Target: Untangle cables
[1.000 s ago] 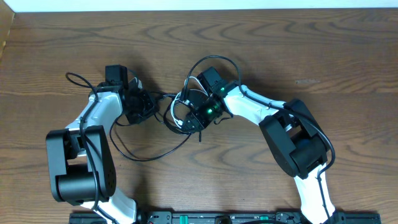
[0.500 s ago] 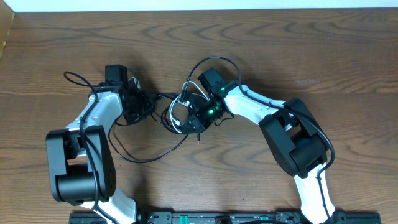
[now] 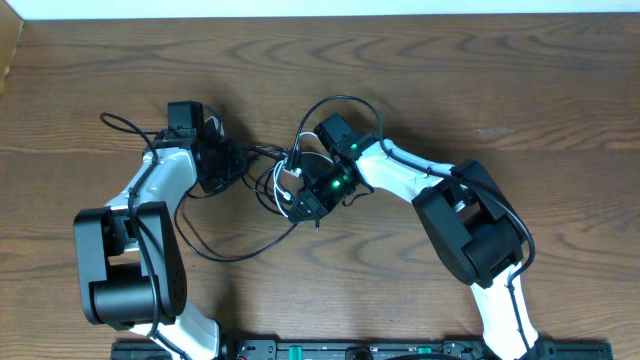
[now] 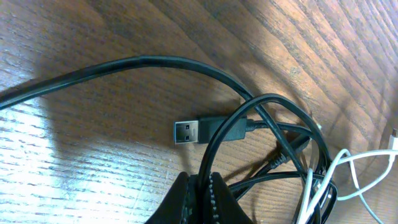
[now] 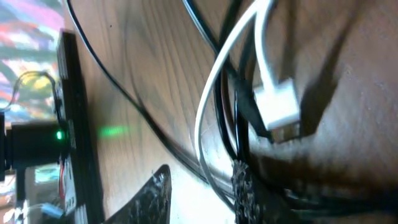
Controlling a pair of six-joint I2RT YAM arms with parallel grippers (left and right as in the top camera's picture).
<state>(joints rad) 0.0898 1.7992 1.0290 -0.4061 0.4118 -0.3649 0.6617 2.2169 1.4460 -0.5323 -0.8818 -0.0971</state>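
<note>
Tugged black cable (image 4: 155, 60) slightly leftward with clenched left tool (image 4: 200, 180), held right tool (image 5: 201, 171) parted around white cable (image 5: 277, 102), kept tangle (image 3: 285, 185) mid surface (image 3: 500, 60), barely looser, still knotted.

A brown wooden table (image 3: 560, 80) with dark wavy grain is filling every view. A faint pale smudge (image 3: 492, 131) is showing on its boards toward the right. A narrow white strip (image 3: 300, 8) is running along the far edge, and a black rail (image 3: 350, 351) carrying small green marks is lying along the near edge. Light is glaring off the wood in the left wrist view.
</note>
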